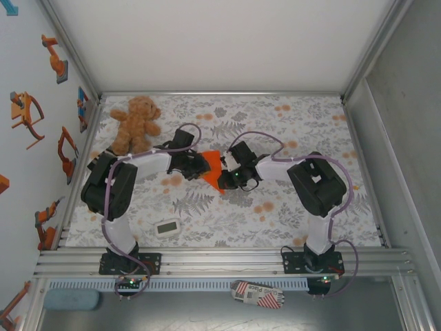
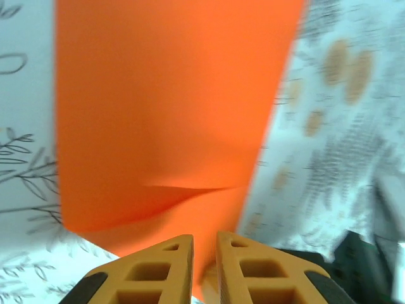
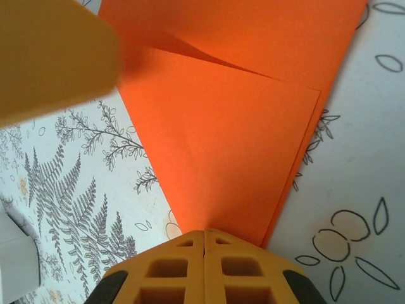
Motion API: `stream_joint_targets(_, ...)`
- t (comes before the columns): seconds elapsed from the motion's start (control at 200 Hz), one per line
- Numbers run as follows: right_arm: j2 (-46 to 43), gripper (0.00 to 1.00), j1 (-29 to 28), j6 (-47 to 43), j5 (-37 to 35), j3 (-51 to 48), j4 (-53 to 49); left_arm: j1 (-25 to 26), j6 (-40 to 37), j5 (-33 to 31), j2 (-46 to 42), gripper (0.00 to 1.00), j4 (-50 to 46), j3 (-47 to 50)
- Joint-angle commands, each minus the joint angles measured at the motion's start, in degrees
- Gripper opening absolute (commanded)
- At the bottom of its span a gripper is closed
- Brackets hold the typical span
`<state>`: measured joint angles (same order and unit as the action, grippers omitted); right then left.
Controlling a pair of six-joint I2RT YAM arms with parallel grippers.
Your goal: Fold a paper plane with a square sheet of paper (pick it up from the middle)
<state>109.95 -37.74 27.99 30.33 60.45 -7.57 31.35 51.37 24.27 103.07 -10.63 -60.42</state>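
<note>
Right wrist view: the right gripper (image 3: 204, 235) is pinched shut on a corner of the part-folded square sheet of paper (image 3: 228, 139) over the floral table (image 1: 289, 207). The left gripper (image 2: 205, 244), part open, moves over the paper; the right one's hold should keep the layers aligned.

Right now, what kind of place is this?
Probably a lab robot cell: aluminium-rail frame, white panel walls, and a patterned table with props, orange paper and a teddy bear.
</note>
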Motion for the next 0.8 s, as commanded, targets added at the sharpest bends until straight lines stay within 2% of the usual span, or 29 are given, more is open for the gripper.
stream_joint_targets(0.0,2.0,0.00,-0.1,-1.4,-4.4,0.2,-4.4,1.7,-1.7,-0.9,-3.9,0.17,3.7,2.2)
stream_joint_targets(0.18,2.4,0.00,-0.1,-1.3,-5.4,0.7,-5.8,3.6,-0.5,-0.5,-1.0,0.09,7.4,6.3)
stream_joint_targets(0.446,2.6,0.00,-0.1,-1.3,-5.3,0.8,-6.1,5.1,-0.2,3.4,2.6,0.08,10.6,5.4)
stream_joint_targets(0.636,2.9,0.00,-0.2,-1.3,-5.6,0.6,-6.6,4.8,-2.4,0.2,4.1,0.07,7.1,4.5)
stream_joint_targets(0.791,3.1,0.00,-0.2,-2.3,-7.1,0.3,-8.2,2.7,-5.1,-1.8,4.4,0.07,5.0,5.7)
